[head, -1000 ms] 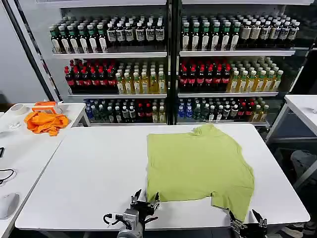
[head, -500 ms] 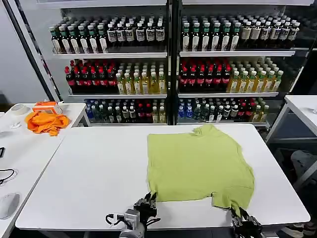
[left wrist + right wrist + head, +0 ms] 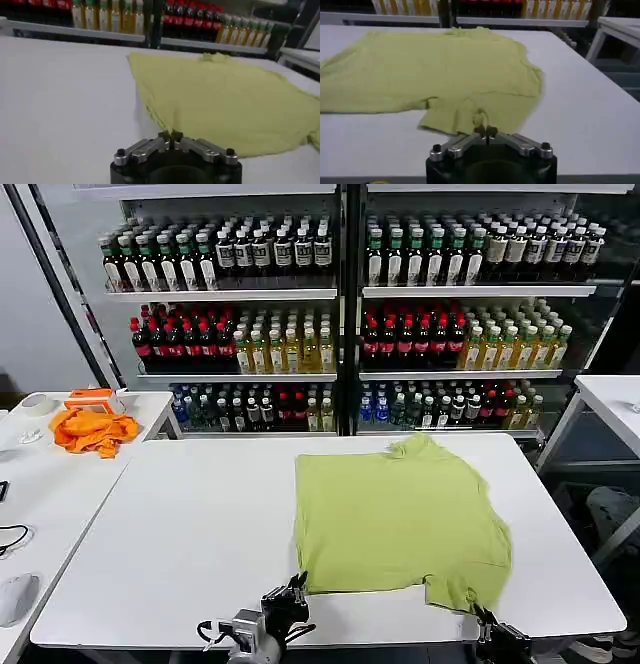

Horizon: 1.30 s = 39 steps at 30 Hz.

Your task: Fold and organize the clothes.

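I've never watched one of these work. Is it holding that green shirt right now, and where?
Yes, by its near edge. The left gripper pinches the T-shirt at its near left hem corner; the right gripper pinches the near right sleeve.

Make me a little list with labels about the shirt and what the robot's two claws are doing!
shirt: yellow-green T-shirt lying flat on the white table
left gripper: shut, pinching the shirt's near left corner
right gripper: shut, pinching the shirt's sleeve edge at the near right
behind: shelves of bottles
side table: orange cloth, not being touched
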Each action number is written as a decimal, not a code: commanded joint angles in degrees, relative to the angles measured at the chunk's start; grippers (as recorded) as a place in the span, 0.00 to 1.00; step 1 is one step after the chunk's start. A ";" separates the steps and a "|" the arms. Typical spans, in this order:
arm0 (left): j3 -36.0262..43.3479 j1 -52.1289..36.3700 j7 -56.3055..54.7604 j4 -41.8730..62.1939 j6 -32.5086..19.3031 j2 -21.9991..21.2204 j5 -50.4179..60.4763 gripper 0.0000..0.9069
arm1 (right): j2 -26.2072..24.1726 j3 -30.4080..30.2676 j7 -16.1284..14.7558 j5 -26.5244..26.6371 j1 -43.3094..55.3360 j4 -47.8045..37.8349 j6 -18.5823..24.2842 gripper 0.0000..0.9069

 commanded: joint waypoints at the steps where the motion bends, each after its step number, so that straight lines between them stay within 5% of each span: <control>1: -2.13 2.35 0.28 -4.98 -1.47 0.76 -2.25 0.02 | -0.02 0.13 -0.07 -0.35 -1.31 1.89 0.68 0.00; 14: -6.58 1.99 0.74 -7.30 -1.31 4.70 -6.29 0.02 | -2.00 2.43 0.72 2.97 1.55 6.06 -0.91 0.00; 22: -5.73 -9.20 1.26 5.02 -1.18 6.01 -6.66 0.02 | -6.13 -1.46 1.86 5.63 16.08 -1.13 -2.29 0.00; 39: -1.84 -17.58 1.06 14.86 -2.27 3.43 -4.56 0.02 | -10.67 -10.66 -0.48 6.03 34.79 -16.21 -5.45 0.00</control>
